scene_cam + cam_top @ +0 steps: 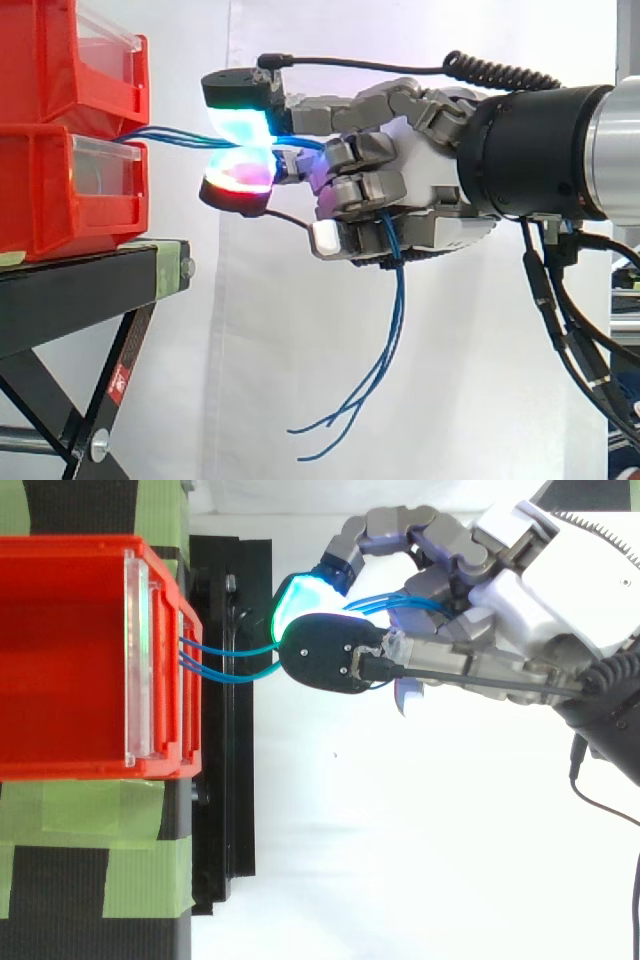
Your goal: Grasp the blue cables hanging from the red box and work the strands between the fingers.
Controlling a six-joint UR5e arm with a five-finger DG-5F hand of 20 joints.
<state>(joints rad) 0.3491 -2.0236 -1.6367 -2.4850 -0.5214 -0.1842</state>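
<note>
Thin blue cables point(170, 135) come out between the stacked red bins point(70, 130) and run right to my hand point(400, 190). Two glowing fingertips point(240, 130) pinch the strands between them, the upper one cyan-green, the lower one red. The strands pass on across the palm, under the curled fingers, and hang down loose below the hand point(385, 350). From above, the blue cables point(225, 660) leave the front of the red bin point(70, 650) and reach the black-backed fingertip point(330, 652); more strands point(400, 605) arc over the palm.
The bins stand on a black stand point(90, 290) with crossed legs, edged with green tape point(140, 810). A white curtain hangs behind. Open space lies below and to the right of the stand.
</note>
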